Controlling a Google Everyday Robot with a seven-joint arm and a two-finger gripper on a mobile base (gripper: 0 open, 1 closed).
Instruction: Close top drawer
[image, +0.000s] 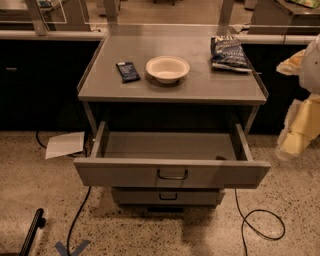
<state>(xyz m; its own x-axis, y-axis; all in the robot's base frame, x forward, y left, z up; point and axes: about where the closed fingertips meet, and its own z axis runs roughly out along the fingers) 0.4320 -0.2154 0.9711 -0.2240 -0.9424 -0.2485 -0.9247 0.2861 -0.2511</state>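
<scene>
Since the top drawer (115, 172) stands pulled out below the table (200, 86) and appears to carry little, it is judged a light, rigid tray that should slide shut under a modest, even push. Contact is best made on the flat front beside the dark loop handle (172, 174), centred so the tray is not skewed. The gripper (292, 140) is seen at the right edge, well apart from the drawer; it is spread open.
</scene>
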